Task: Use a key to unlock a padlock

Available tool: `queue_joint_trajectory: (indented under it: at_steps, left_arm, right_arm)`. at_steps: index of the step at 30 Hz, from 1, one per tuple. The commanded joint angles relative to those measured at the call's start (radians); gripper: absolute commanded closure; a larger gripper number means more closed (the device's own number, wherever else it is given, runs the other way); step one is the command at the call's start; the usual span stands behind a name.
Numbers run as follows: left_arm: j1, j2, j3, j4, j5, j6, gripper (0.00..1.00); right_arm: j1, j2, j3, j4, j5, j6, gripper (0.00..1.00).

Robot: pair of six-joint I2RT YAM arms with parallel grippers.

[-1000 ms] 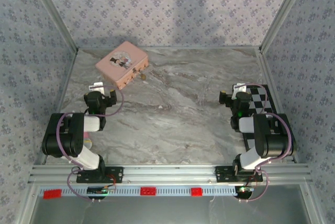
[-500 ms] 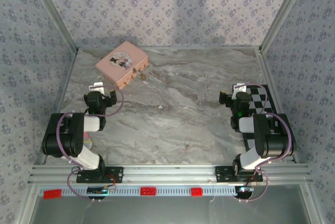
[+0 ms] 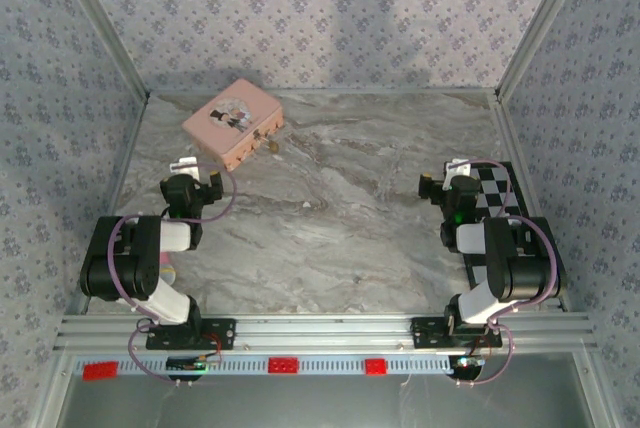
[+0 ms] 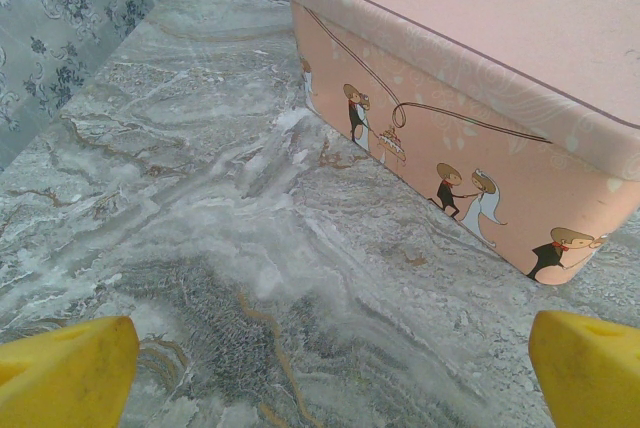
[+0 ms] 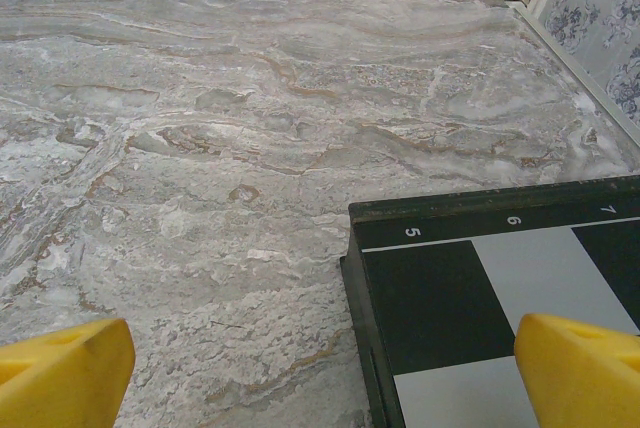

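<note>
my left gripper [image 4: 320, 373] and right gripper [image 5: 320, 373] gape wide, empty; padlock [image 3: 270, 145] lies untouched by the box [image 3: 233, 120]; all work is ahead.

Tiny brass padlock [image 3: 270, 144] lying just beside pink box [image 3: 233, 121].

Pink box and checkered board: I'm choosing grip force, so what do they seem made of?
Pink box: likely printed cardboard, possibly painted tin; matte, with cartoon couples and a lid lip overlapping the wall. Checkered board: thick rigid box, perhaps plastic or coated board; matte black and white with printed numbers.
</note>
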State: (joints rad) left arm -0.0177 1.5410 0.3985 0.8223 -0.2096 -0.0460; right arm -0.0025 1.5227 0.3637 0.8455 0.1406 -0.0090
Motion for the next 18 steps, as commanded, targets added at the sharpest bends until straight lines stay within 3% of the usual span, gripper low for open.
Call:
queue_joint_trajectory:
  at_steps: [1,3,7,10,12,18]
  left_arm:
    - [-0.004,-0.008,-0.006,0.030,0.010,0.008,0.00]
    - [-0.028,-0.023,-0.024,0.052,0.045,0.049,0.00]
    - [-0.065,-0.093,-0.116,0.175,-0.029,0.073,0.00]
    - [-0.118,-0.255,-0.049,-0.124,-0.043,0.082,0.00]
    - [-0.129,-0.355,0.000,-0.301,-0.001,0.041,0.00]
    - [-0.179,-0.670,0.000,-0.494,-0.057,-0.083,0.00]
  right_arm:
    - [-0.004,0.001,0.015,0.004,-0.012,-0.013,0.01]
    - [0.025,-0.010,-0.017,0.051,-0.079,-0.081,0.01]
    - [0.050,-0.060,-0.101,0.157,-0.077,-0.112,0.01]
    - [0.078,-0.128,-0.120,0.135,-0.071,-0.143,0.01]
    - [0.124,-0.202,-0.102,0.021,-0.064,-0.178,0.01]
    - [0.230,-0.523,-0.088,-0.249,-0.069,-0.166,0.01]
